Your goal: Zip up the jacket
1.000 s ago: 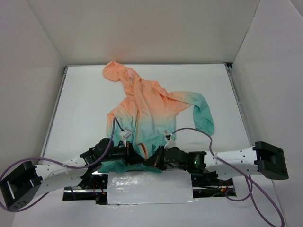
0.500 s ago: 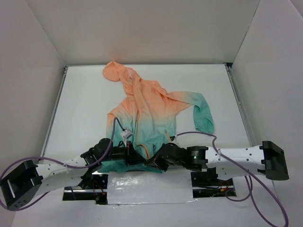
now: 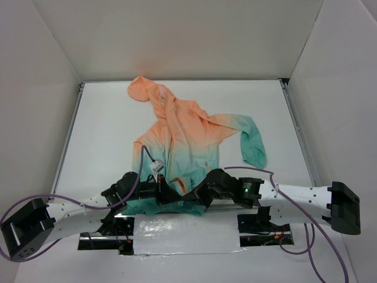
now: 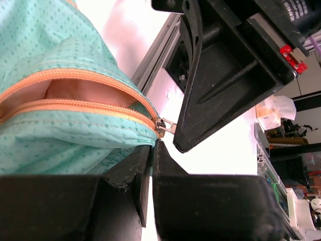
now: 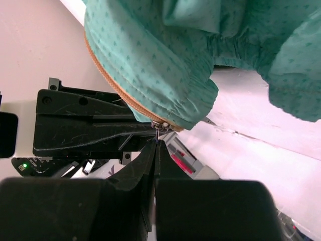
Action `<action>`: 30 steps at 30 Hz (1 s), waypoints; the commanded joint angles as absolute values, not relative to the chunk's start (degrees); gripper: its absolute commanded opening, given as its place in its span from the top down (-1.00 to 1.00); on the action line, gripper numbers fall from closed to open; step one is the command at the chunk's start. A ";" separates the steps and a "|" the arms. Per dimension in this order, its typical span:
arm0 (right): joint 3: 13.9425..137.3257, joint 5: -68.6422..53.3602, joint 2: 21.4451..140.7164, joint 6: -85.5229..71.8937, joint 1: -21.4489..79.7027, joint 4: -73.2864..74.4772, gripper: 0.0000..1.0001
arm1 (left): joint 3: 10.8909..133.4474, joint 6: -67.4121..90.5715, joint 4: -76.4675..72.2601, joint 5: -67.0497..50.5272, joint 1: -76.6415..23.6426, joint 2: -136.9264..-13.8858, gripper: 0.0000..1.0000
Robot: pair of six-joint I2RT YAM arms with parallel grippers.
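- Jacket (image 3: 182, 138) spread on white table (image 3: 106, 124), peach hood (image 3: 144, 89) at far end, teal hem (image 3: 144, 206) at near end by the arm bases.
- Left gripper (image 4: 152, 149) at jacket hem, fingers pressed together, pinching teal hem fabric just under the zipper slider (image 4: 161, 124).
- Right gripper (image 5: 155, 145) at jacket hem too, just beside left gripper, fingers together, clamped on the small zipper pull (image 4: 170, 127) sticking out from the slider.
- Slider sitting at bottom end of jacket front, right at the hem.
- Orange zipper (image 4: 75, 106) rows parted above the slider in left wrist view, peach lining showing between them.
- One sleeve out to the jacket's side nearer the right arm, teal cuff (image 3: 254, 154) well apart from the hem.
- Elastic gathered hem edge hanging over right gripper in right wrist view.
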State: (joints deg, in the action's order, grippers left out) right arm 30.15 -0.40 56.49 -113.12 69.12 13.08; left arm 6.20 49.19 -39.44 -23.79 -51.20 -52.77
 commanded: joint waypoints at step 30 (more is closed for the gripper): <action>33.75 -10.72 63.36 -135.97 54.76 2.46 1.00 | 5.97 42.01 -39.64 -25.40 -56.42 -52.56 1.00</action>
State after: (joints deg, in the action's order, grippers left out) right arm 30.68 -12.38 61.98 -113.71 56.75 6.28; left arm 5.28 43.68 -39.33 -21.50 -54.87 -52.16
